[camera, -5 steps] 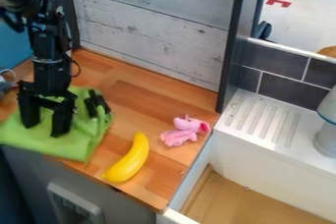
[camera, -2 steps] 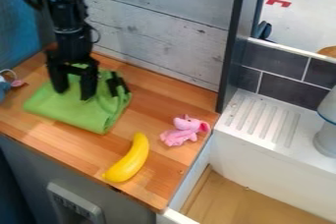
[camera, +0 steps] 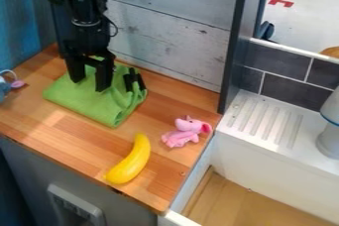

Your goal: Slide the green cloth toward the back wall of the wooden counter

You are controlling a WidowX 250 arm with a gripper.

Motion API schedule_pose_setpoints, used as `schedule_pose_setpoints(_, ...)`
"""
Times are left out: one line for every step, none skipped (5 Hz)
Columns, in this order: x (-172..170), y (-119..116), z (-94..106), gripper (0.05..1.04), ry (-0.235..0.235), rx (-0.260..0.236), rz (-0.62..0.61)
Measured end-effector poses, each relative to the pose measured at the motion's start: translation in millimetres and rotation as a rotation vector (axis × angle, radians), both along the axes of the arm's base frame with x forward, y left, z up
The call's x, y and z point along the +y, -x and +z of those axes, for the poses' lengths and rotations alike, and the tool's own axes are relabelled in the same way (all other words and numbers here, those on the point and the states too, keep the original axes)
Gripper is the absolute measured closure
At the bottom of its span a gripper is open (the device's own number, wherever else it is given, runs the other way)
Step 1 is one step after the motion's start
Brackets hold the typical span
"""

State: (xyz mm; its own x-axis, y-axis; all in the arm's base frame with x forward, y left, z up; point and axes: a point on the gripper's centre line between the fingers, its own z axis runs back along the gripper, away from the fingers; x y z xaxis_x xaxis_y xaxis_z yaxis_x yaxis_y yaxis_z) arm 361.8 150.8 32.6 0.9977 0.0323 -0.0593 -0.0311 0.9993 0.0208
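Note:
The black gripper (camera: 89, 85) points down over the back left of the wooden counter, its two fingers apart and their tips against a crumpled green cloth (camera: 94, 107). Green fabric shows between the fingers. On the cloth's right part lies a small black object (camera: 134, 80), just right of the gripper. A yellow banana (camera: 130, 161) lies near the counter's front edge. Farther right, a pink plush toy (camera: 186, 132) rests by the right edge of the counter.
A grey plank wall (camera: 169, 36) stands close behind the arm, ending at a dark upright post (camera: 236, 46). Right of the counter (camera: 66, 136) are a white sink with a ridged ledge (camera: 265, 121) and a white-grey container (camera: 329, 138). A pink and blue item (camera: 9, 87) sits at the left edge.
The gripper has moved right and toward the back wall, and the green cloth with the black object has slid along with it. Banana and pink toy have stayed put.

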Motion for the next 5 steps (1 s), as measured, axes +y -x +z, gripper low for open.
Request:
schedule_pose_setpoints(0, 1, -0.9, 0.081, 0.003, 0.002, -0.005)
schedule_pose_setpoints(-4, 13, -2.9, 0.081, 0.006, 0.009, 0.003)
schedule_pose_setpoints(-4, 15, 33.0, 0.081, -0.015, -0.109, 0.015)
schedule_pose_setpoints(2, 25, 59.3, 0.081, -0.025, -0.167, 0.014)
schedule_pose_setpoints(-5, 43, 71.9, 0.081, -0.023, -0.153, -0.019)
